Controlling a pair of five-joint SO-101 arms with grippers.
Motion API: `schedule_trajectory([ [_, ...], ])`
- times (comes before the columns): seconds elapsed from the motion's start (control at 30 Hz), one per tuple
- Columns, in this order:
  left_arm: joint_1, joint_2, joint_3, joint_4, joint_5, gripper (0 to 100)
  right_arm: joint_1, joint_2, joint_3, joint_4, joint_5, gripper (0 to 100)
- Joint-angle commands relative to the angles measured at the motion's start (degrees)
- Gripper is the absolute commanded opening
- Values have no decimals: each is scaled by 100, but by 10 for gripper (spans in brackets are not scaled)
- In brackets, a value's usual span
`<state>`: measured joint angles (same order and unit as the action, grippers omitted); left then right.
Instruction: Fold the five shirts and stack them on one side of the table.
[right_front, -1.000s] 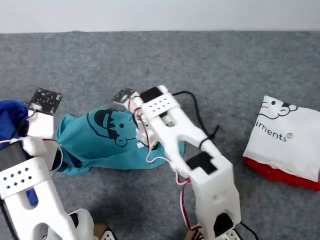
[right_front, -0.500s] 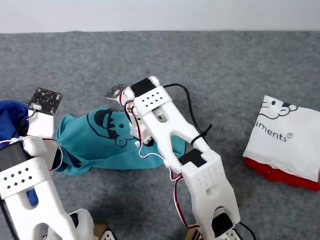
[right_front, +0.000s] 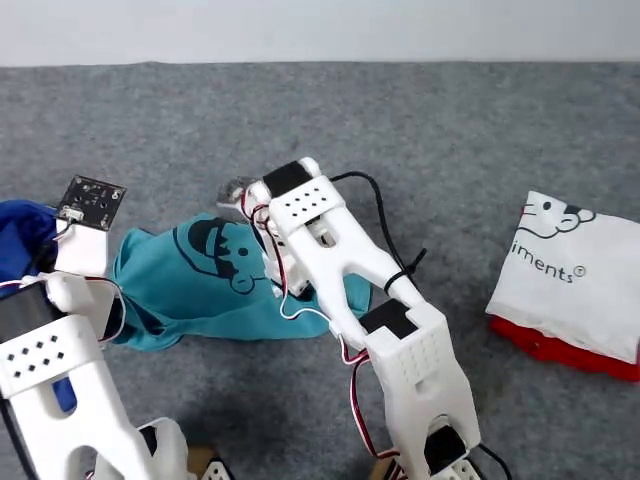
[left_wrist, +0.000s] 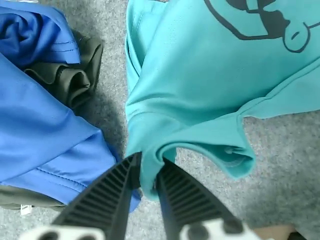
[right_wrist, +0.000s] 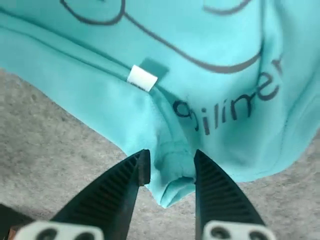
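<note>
Right arm (right_front: 330, 250) has edged leftward over the teal shirt (right_front: 190, 290), lying left of centre; left gripper (left_wrist: 148, 175) pinches its left hem; right gripper (right_wrist: 169, 167) straddles the right hem, parted; limp, light cloth, best held at corners.

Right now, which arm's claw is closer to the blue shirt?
Left. The left gripper pinches the teal shirt right beside the blue shirt; the right gripper sits at the teal shirt's far end.
</note>
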<state>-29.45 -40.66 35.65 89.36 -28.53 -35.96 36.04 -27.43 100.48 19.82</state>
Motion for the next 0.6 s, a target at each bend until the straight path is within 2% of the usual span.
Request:
schedule_trajectory([
  [0.0, -35, -123, -57, -114, -62, 5, -66, -400, 0, 224, -79, 144],
  [0.1, -35, -123, -57, -114, -62, 5, -66, -391, 0, 215, -44, 138],
  [0.27, -35, -123, -57, -114, -62, 5, -101, -391, 0, 180, -35, 11],
  [0.43, -35, -123, -101, -114, -53, 5, 22, -505, -26, 224, 325, 11],
  [0.57, -62, -123, -760, -35, 123, 5, 347, -1191, -62, 233, 431, 11],
])
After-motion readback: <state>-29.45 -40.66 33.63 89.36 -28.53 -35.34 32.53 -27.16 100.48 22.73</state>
